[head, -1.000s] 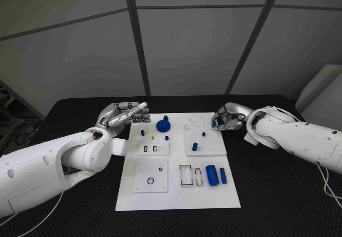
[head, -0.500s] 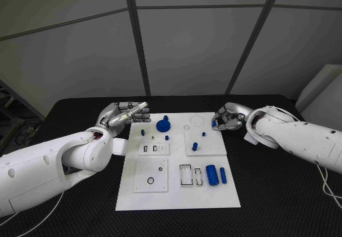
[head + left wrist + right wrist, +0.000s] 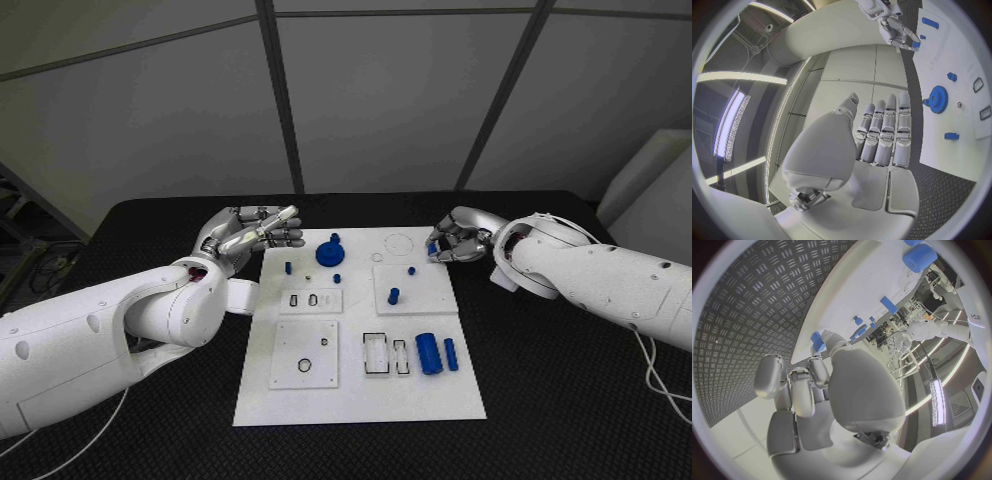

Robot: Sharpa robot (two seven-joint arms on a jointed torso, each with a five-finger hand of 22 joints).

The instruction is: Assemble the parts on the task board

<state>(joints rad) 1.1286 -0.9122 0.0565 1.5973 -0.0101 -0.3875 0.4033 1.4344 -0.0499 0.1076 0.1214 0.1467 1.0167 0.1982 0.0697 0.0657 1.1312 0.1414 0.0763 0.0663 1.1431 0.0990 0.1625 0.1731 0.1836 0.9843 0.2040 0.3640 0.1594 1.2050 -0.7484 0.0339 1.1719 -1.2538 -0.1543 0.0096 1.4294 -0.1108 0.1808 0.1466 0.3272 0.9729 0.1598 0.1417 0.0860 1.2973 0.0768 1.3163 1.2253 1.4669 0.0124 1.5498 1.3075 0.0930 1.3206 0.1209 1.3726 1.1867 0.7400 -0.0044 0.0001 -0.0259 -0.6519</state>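
Note:
The white task board point(image 3: 361, 400) lies in the middle of the table. On it are a blue gear point(image 3: 332, 255), short blue pegs point(image 3: 394, 296), and a thick blue cylinder point(image 3: 428, 353) beside a thin one point(image 3: 451, 356). My right hand point(image 3: 456, 240) hovers at the board's far right corner and pinches a small blue part point(image 3: 431, 248), which the right wrist view shows at the thumb tip point(image 3: 817, 341). My left hand point(image 3: 254, 232) is raised at the far left corner, fingers extended side by side point(image 3: 882, 135), holding nothing. The left wrist view shows the gear point(image 3: 937, 95) and the right hand point(image 3: 897, 29).
Rectangular slots point(image 3: 384, 355) and a ring recess point(image 3: 304, 365) are cut into the near half of the board. Black textured table point(image 3: 562, 400) surrounds the board. Grey wall panels stand behind the table.
My right hand has stayed in place with the small blue part. The left hand has stayed where it was.

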